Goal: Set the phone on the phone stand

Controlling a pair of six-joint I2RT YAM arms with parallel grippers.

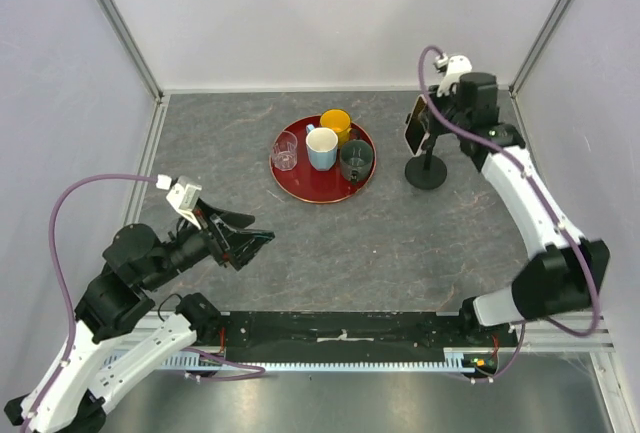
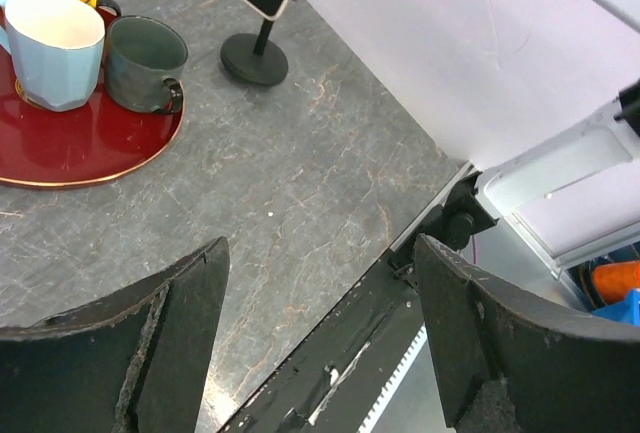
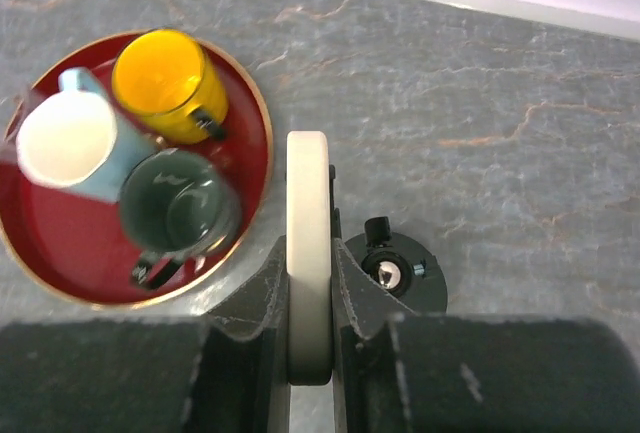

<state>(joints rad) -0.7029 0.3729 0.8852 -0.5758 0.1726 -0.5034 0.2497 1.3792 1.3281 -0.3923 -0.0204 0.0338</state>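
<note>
Phone (image 3: 307,203) sits pinched in your right gripper (image 3: 308,273) at the stand (image 3: 395,271) top; let go before it seats and it could drop. Your left gripper (image 2: 320,248) is spread, empty.

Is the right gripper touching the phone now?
Touching. The right wrist view shows the phone edge-on inside the right gripper, both fingers pressed against it, no gap.
</note>
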